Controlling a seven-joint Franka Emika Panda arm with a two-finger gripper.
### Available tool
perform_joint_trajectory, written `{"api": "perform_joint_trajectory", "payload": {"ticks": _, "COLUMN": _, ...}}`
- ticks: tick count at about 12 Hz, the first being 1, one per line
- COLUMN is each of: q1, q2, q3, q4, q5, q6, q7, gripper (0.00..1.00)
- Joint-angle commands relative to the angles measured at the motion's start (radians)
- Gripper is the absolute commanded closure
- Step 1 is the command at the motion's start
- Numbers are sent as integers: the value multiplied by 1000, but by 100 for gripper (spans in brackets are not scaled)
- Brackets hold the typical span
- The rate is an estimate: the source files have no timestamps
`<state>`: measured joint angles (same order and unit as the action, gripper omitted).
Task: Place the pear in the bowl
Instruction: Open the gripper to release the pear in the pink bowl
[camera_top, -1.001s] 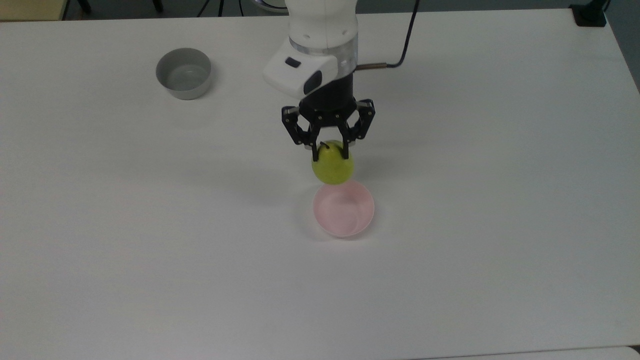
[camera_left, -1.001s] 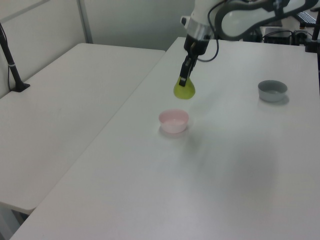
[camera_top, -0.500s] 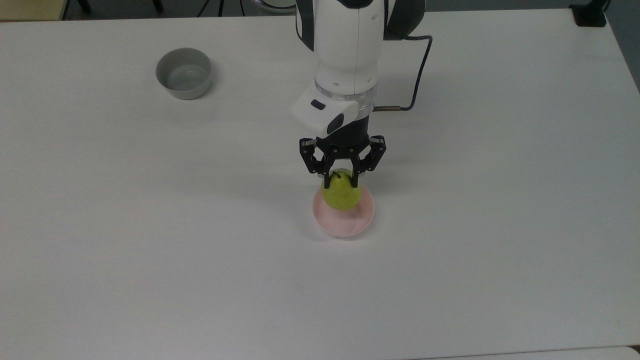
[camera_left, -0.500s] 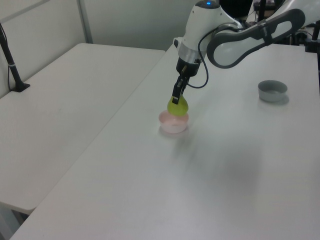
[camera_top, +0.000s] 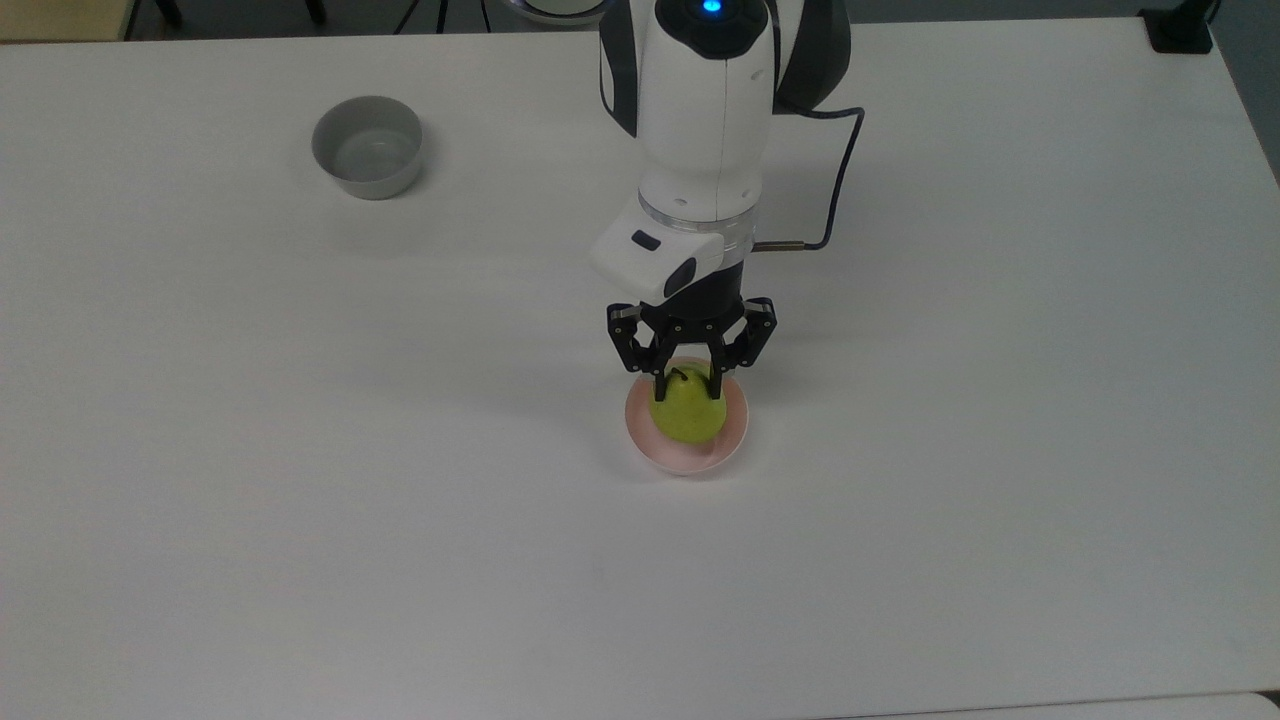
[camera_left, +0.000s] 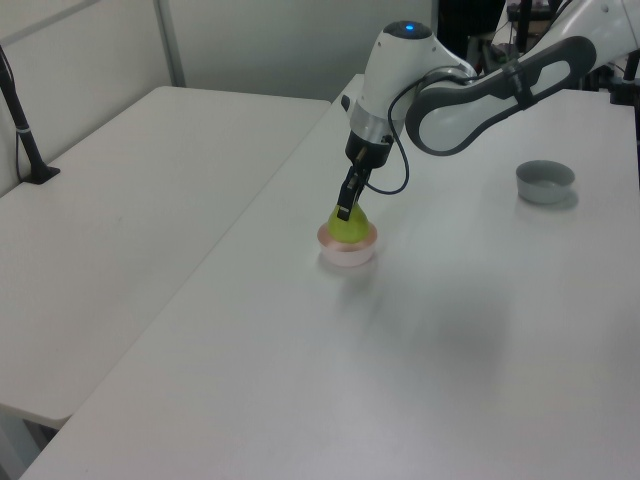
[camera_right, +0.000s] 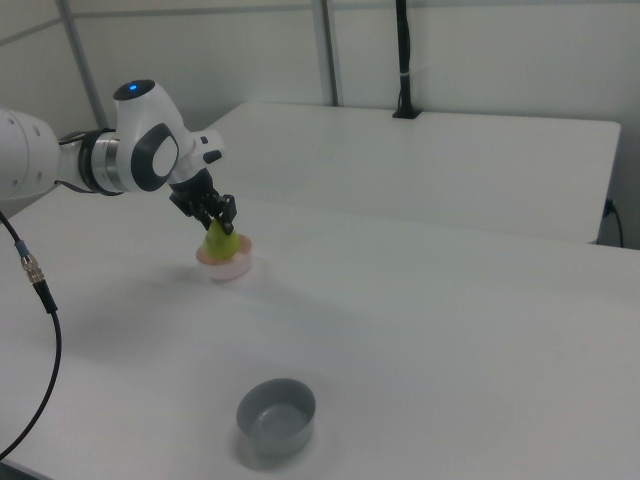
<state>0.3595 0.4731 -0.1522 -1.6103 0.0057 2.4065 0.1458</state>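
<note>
Here the gripper pinches the pear inside the bowl.

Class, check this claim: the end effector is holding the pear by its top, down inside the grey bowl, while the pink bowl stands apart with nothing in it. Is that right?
Not quite: the bowls are swapped. In the top view the end effector holds the pear by its top inside the pink bowl; the grey bowl stands apart with nothing in it.

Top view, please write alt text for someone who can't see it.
A white robot arm's gripper holds a yellow-green pear by its top, inside a pink bowl on a white table. A grey bowl sits apart, toward the top view's upper left.
</note>
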Motion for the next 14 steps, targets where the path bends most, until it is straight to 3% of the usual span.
{"api": "perform_joint_trajectory", "payload": {"ticks": 1, "q1": 12, "q2": 27, "q3": 0, "q4": 12, "q5": -26, "q6": 34, "q7": 34, "gripper": 87}}
{"api": "perform_joint_trajectory", "payload": {"ticks": 2, "q1": 10, "q2": 29, "q3": 3, "q4": 12, "q5": -26, "q6": 34, "q7": 34, "gripper": 75}}
{"api": "perform_joint_trajectory", "payload": {"ticks": 3, "q1": 6, "q2": 29, "q3": 3, "q4": 12, "q5": -23, "q6": 34, "q7": 34, "gripper": 24}}
{"api": "perform_joint_trajectory", "payload": {"ticks": 4, "q1": 6, "q2": 29, "q3": 3, "q4": 12, "q5": -24, "q6": 34, "q7": 34, "gripper": 0}}
{"api": "perform_joint_trajectory", "payload": {"ticks": 10, "q1": -1, "q2": -20, "q3": 3, "q4": 24, "q5": -21, "q6": 5, "q7": 34, "gripper": 0}}
{"api": "perform_joint_trajectory", "payload": {"ticks": 14, "q1": -34, "q2": -126, "q3": 3, "q4": 27, "q5": -23, "q6": -200, "q7": 32, "gripper": 0}}
